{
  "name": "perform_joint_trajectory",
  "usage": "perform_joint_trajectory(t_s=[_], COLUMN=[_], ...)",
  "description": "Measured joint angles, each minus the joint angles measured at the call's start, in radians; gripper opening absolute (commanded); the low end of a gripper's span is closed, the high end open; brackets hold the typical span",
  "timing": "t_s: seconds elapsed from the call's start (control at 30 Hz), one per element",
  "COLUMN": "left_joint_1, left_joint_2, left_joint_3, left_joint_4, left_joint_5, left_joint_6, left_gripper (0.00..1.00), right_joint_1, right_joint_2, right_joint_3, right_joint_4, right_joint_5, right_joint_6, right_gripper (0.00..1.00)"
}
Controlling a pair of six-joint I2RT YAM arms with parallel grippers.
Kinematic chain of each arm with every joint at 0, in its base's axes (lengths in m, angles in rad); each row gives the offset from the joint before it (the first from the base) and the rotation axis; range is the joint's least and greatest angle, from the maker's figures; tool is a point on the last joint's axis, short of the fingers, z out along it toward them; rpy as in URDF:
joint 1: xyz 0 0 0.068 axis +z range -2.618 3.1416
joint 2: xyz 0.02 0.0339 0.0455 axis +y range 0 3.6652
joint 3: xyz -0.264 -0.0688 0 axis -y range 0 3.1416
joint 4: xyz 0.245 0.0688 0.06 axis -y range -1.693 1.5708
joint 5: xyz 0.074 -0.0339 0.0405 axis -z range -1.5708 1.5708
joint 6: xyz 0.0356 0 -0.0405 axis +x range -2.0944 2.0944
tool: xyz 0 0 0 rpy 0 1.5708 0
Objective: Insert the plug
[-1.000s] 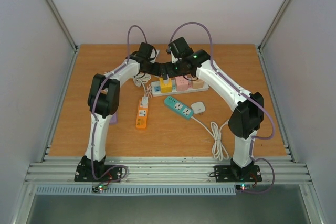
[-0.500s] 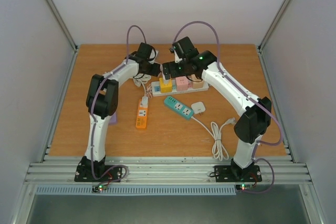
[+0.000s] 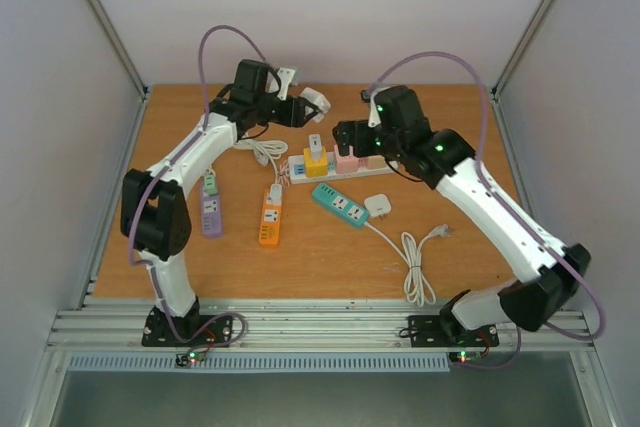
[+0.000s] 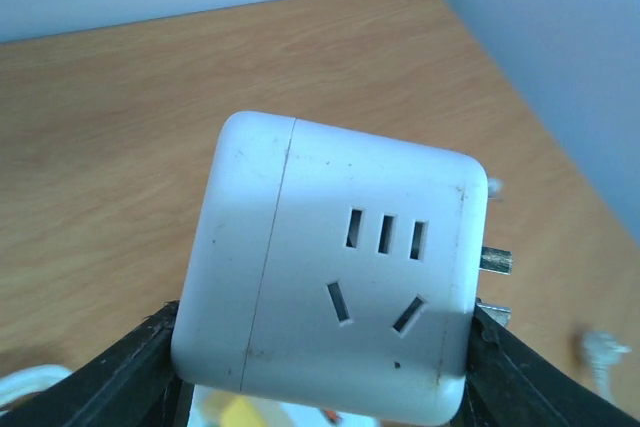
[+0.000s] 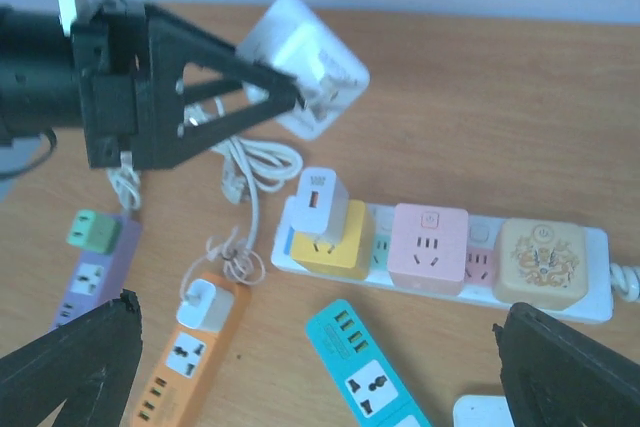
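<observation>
My left gripper (image 3: pixel 310 104) is shut on a white cube plug adapter (image 3: pixel 317 99), held in the air above the back of the table. In the left wrist view the cube (image 4: pixel 340 267) fills the frame between my black fingers (image 4: pixel 140 367), socket face toward the camera and metal prongs (image 4: pixel 495 262) sticking out right. The right wrist view shows the cube (image 5: pixel 305 67) above and behind the white power strip (image 5: pixel 590 247). My right gripper (image 3: pixel 345 134) is open and empty, hovering over the strip (image 3: pixel 295 169).
The strip holds a yellow cube (image 5: pixel 335 242) topped by a white charger (image 5: pixel 322 205), a pink cube (image 5: pixel 430 247) and a beige cube (image 5: pixel 540 262). Nearby lie a teal strip (image 3: pixel 340 205), an orange strip (image 3: pixel 270 217), a purple strip (image 3: pixel 211 209), and a white plug with coiled cord (image 3: pixel 412 267).
My left gripper has lifted up and back from the strip's left end with the white cube in it. My right gripper has drawn back to the right and risen.
</observation>
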Motion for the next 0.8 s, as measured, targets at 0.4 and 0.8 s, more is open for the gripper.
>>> perform_joint_trajectory(t_s=[0.4,0.8], left_joint_1=[-0.032,-0.049], left_joint_2=[-0.372,-0.558], left_joint_3=[-0.444,-0.63], left_joint_4=[0.303,0.505], left_joint_5=[0.266,0.446], left_joint_6=[-0.083,0.126], left_gripper=[0.45,0.45], right_joint_1=[-0.003,-0.002], right_joint_2=[-0.185,-0.183], right_joint_3=[-0.111,-0.099], right_joint_4=[0.071,0.046], right_joint_5=[-0.267,-0.388], right_joint_6=[0.111,0.298], right_gripper=[0.98,0.96])
